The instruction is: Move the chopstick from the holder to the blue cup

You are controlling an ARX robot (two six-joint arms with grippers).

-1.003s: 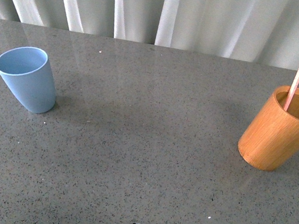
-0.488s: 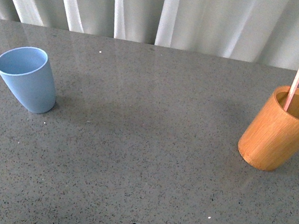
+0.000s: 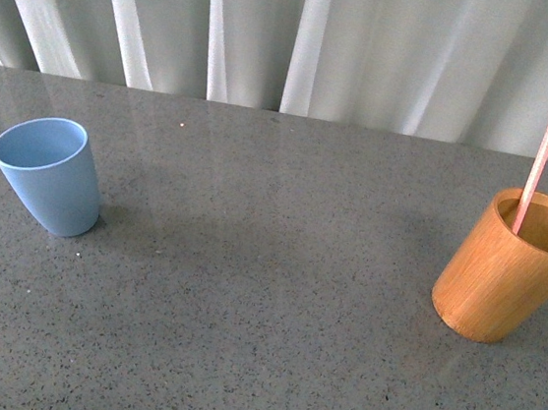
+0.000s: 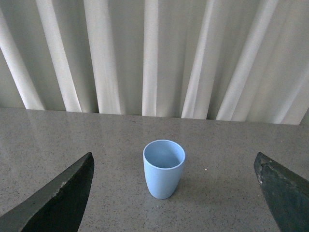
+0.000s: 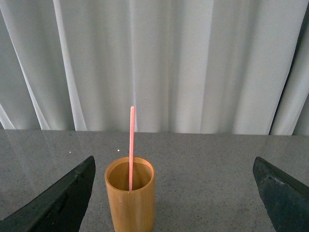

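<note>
The light blue cup (image 3: 52, 176) stands upright and empty at the table's left. On the right stands the orange-brown wooden holder (image 3: 504, 271), with one pale pink chopstick (image 3: 543, 153) leaning out of it. Neither arm shows in the front view. My left gripper (image 4: 174, 193) is open, with the blue cup (image 4: 163, 167) standing ahead between its dark fingers (image 4: 60, 200), apart from both. My right gripper (image 5: 174, 193) is open too; the holder (image 5: 130, 202) with the chopstick (image 5: 131, 145) stands ahead, nearer one finger (image 5: 63, 203), untouched.
A grey speckled stone table (image 3: 264, 293) carries both containers, with a wide bare stretch between them. White pleated curtains (image 3: 303, 40) hang along the table's far edge.
The front view has tilted up a little: cup, holder and table edge sit lower in the picture and more curtain shows. The objects themselves have not moved.
</note>
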